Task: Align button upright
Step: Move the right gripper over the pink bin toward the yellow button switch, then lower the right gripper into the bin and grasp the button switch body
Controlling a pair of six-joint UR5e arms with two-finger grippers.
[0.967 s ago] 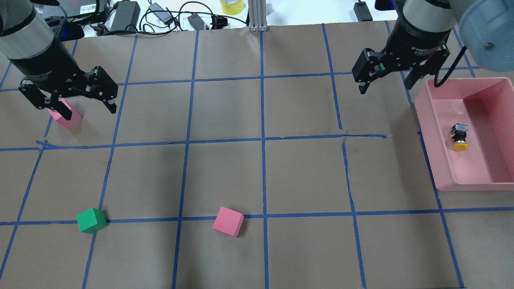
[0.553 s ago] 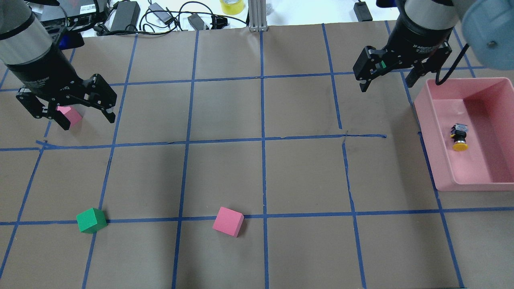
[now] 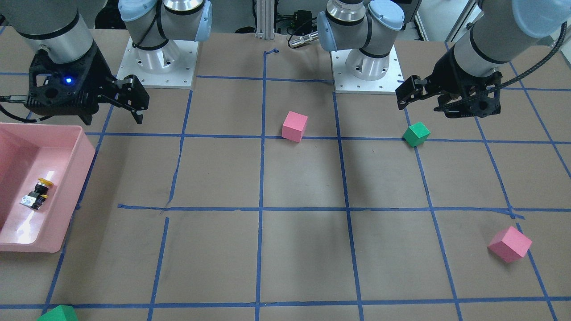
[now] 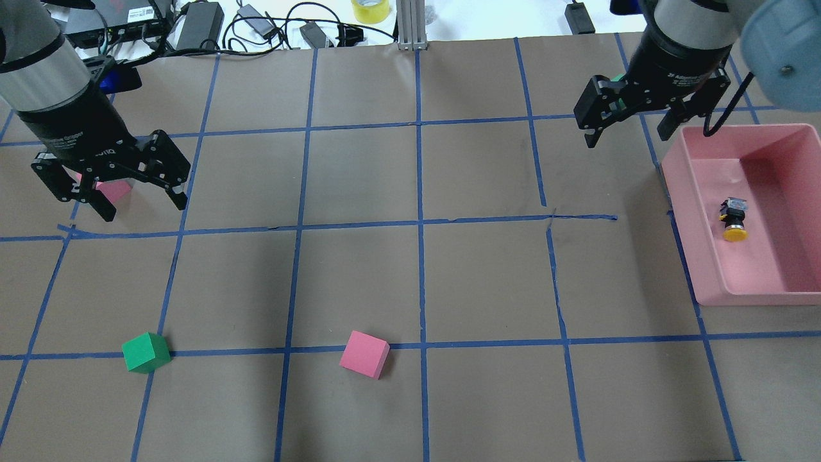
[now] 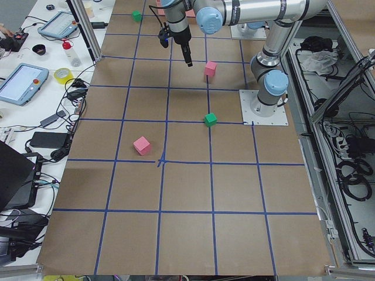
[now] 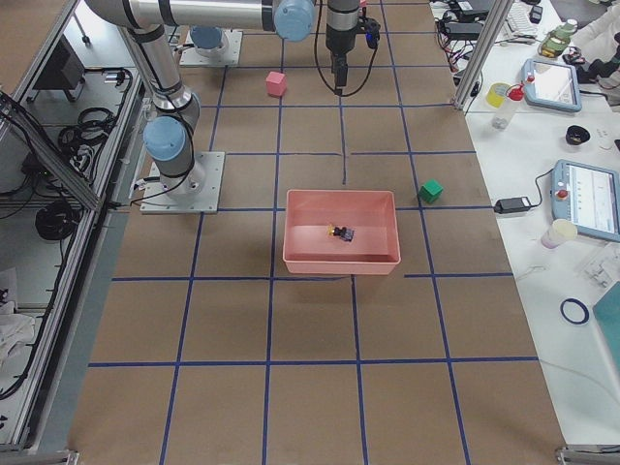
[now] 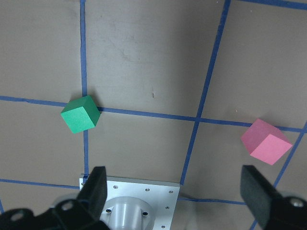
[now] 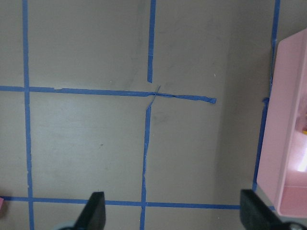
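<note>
The button (image 4: pixel 733 220) lies on its side in the pink bin (image 4: pixel 693 218), ungrasped; the right gripper (image 4: pixel 627 138) hangs just outside the bin, jaws spread; the left gripper (image 4: pixel 145 208), far from the bin, gapes too; approach stage, I'd say; next, the right must reach in over the button.

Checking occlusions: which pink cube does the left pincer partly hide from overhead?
The far-left pink cube, peeking between the left pincer's fingers; the other pink cube lies fully visible near the centre.

Button (image 6: pixel 340 232) inside the pink bin (image 6: pixel 341 263)
</note>
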